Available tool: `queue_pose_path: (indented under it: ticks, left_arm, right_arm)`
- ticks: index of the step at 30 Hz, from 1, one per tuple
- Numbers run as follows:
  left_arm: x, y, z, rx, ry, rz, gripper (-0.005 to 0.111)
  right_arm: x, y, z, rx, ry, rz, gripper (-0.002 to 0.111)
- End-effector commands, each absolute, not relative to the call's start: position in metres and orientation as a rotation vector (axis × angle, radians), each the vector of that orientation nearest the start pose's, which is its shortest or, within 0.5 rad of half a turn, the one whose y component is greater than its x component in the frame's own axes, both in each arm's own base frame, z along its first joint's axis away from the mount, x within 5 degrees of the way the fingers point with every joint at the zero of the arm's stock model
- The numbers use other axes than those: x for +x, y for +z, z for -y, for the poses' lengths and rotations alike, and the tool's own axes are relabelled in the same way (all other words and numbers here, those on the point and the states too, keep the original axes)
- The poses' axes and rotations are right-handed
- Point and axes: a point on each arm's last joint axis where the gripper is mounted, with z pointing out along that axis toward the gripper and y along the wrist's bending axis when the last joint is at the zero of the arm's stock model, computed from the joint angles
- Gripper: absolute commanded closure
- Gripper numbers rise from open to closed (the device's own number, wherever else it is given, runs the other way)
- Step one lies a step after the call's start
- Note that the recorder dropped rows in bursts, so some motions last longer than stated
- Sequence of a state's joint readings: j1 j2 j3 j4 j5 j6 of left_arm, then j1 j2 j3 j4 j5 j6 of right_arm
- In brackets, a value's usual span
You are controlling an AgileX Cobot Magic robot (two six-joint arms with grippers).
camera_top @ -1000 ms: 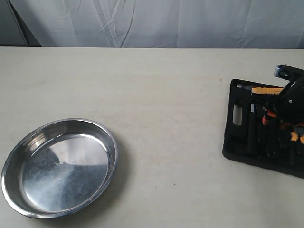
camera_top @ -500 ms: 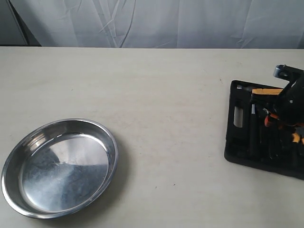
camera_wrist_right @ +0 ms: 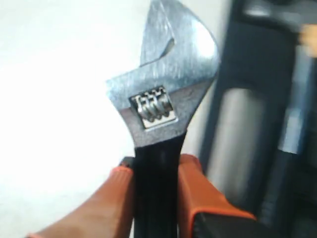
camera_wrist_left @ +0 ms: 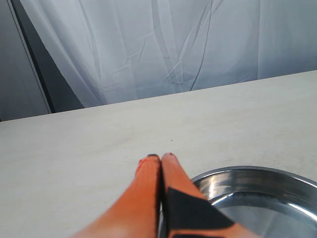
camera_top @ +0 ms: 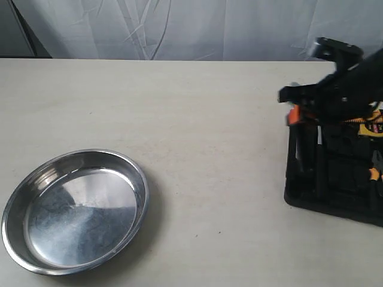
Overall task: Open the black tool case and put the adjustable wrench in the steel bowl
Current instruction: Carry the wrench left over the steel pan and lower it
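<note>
The black tool case (camera_top: 304, 179) lies open at the table's right edge, its moulded tray showing. My right gripper (camera_wrist_right: 156, 166) is shut on the black handle of the adjustable wrench (camera_wrist_right: 166, 94), whose silver head sticks out past the orange fingers. In the exterior view this gripper (camera_top: 294, 113) hangs above the case's left end, the arm blurred. The steel bowl (camera_top: 75, 209) sits at the front left with nothing in it. My left gripper (camera_wrist_left: 161, 158) is shut on nothing, just beside the bowl's rim (camera_wrist_left: 247, 172). It does not show in the exterior view.
Orange-handled tools (camera_top: 374, 173) still lie in the case's tray, partly hidden by the right arm. A white curtain (camera_top: 191, 30) hangs behind the table's far edge. Bare table top (camera_top: 215, 155) stretches between the bowl and the case.
My right gripper has risen out of the case's tray and swung up and left, carrying the wrench. The case has shifted slightly. The bowl has not moved.
</note>
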State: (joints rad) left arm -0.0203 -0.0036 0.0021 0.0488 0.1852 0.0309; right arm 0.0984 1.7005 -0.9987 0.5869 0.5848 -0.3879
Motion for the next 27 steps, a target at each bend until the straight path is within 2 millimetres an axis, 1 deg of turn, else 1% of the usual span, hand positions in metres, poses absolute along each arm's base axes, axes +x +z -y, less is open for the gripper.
queue_pose_path:
  ticks: [1,3,4,7,9,12,13,15,18,22,27]
  left_arm:
    - [0.056,0.197,0.0,0.075,0.049,-1.662,0.106]
    - [0.056,0.197,0.0,0.075,0.049,-1.662,0.106]
    - [0.056,0.197,0.0,0.075,0.049,-1.662,0.106]
    - [0.056,0.197,0.0,0.075,0.049,-1.662,0.106]
    - [0.056,0.197,0.0,0.075,0.049,-1.662,0.106]
    - [0.056,0.197,0.0,0.075,0.049,-1.662,0.106]
    - [0.056,0.197,0.0,0.075,0.049,-1.662,0.106]
    - [0.056,0.197,0.0,0.075,0.049,-1.662,0.106]
    - [0.056,0.197,0.0,0.075,0.049,-1.662,0.106]
    - [0.056,0.197,0.0,0.075,0.049,-1.662,0.106]
    - [0.056,0.197,0.0,0.075,0.049,-1.662,0.106]
  right_arm:
    - [0.316,0.213,-0.165,-0.451,0.66,-2.544,0.109]
    - [0.311,0.225,-0.225,-0.632,0.749,-2.487,0.109]
    - [0.309,0.228,-0.242,-0.672,0.781,-2.474,0.109]
    - [0.297,0.236,-0.302,-0.841,0.871,-2.411,0.109]
    - [0.289,0.236,-0.335,-0.913,0.912,-2.38,0.109]
    - [0.282,0.224,-0.369,-0.977,0.944,-2.368,0.109]
    - [0.281,0.219,-0.376,-0.991,0.951,-2.376,0.109]
    - [0.281,0.202,-0.389,-1.008,0.954,-2.412,0.109]
    - [0.281,0.175,-0.401,-1.031,0.959,-2.488,0.109]
    - [0.284,0.147,-0.405,-1.032,0.938,-2.561,0.109]
    - [0.285,0.13,-0.403,-1.084,0.863,-2.577,0.109]
